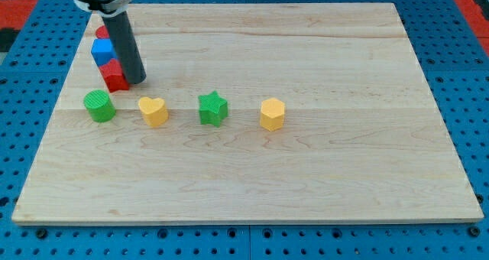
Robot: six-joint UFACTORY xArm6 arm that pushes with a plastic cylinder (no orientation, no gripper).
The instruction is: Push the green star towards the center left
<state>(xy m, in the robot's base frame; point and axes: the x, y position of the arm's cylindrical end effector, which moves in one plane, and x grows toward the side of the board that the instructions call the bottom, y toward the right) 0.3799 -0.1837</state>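
Note:
The green star [213,108] lies near the middle of the wooden board [321,160], between a yellow heart [153,111] on its left and a yellow hexagon [272,114] on its right. My tip [137,81] rests at the view's upper left, touching the right side of a red block [114,75]. The tip is well to the left of and above the green star, not touching it.
A green cylinder [99,105] sits at the left end of the row. A blue block [102,50] lies just above the red block, with another red block [101,33] partly hidden behind the rod. The board's left edge is close by.

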